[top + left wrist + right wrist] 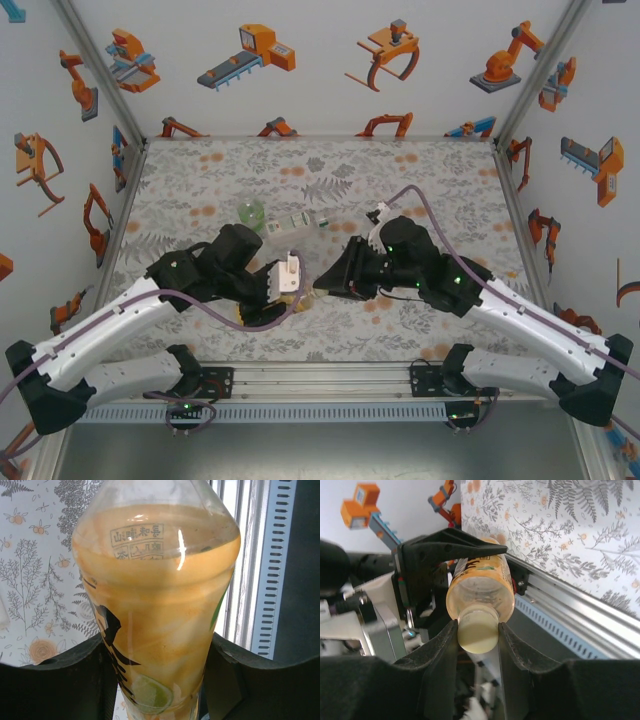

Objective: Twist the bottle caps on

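Fern-and-flower printed surface (200, 170) sits under white walls stuck with orange robot pictures. Near its front middle, between the two arms, the left claw (156, 680) is clamped on the body of an amber plastic bottle with a yellow label (155, 595). The right claw (479, 642) is closed narrowly on a pale round plastic screw cap (478, 632) sitting on that bottle's neck. Farther back are a clear plastic bottle with a green-white label (298, 226) and, just left of it, a squat green-tinted plastic bottle (250, 212).
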